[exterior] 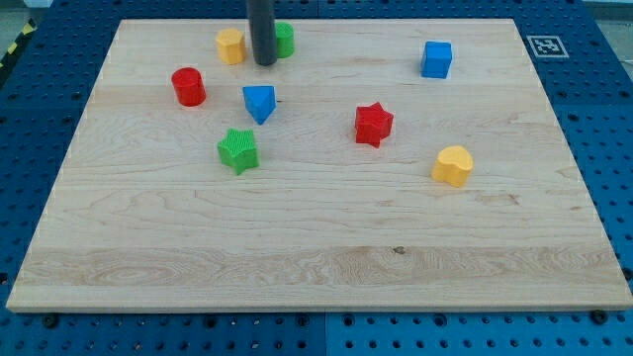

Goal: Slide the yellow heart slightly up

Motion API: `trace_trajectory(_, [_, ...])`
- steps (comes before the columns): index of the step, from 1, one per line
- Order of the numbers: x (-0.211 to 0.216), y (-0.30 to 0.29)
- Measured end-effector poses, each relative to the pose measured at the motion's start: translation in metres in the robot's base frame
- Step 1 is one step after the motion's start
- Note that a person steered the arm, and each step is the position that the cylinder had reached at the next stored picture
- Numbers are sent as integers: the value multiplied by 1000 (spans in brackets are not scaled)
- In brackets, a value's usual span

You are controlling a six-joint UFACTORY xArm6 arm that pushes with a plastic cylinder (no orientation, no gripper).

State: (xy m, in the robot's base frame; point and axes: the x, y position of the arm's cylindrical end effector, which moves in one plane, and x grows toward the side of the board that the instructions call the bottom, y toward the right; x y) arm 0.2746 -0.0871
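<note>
Progress: as I judge it, nothing of the slide is done. The yellow heart [453, 165] sits untouched toward the desk's right edge, a little below the middle, well apart from my tip [264, 63]. Left to do: bring the tip round below the heart, then nudge it a short way toward the top edge.

Items, near to far:

1. Desk [316, 267]: pale wooden board, grain running left to right, one small dark knot near the bottom edge. It lies on a blue pegboard [30, 148].
2. Yellow heart: chunky, ribbed sides, notch facing up and left.
3. Green star [238, 150]: ribbed, left of centre.
4. Red star [374, 124]: same ribbed finish, near the centre, up and left of the heart.
5. Blue triangle [259, 102]: wedge-shaped, just above the green star.
6. Red cylinder [188, 86]: round, upright, toward the left edge.
7. Blue cube [436, 58]: toward the top right corner.
8. Yellow block [230, 45]: many-sided, exact shape unclear, near the top edge.
9. Green block [284, 39]: partly hidden behind the rod, shape not clear.
10. My tip: plain dark rod, nothing to open or close, carrying nothing; it stands between the yellow block and the green block, touching neither as far as I can tell.
11. Printed square marker [547, 45]: off the top right corner.
</note>
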Motion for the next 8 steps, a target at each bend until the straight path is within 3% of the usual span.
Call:
trace_trajectory(3, [-34,-89])
trace_trajectory(4, [8,-41])
trace_trajectory(5, [56,44])
trace_trajectory(7, [101,231])
trace_trajectory(8, [153,293])
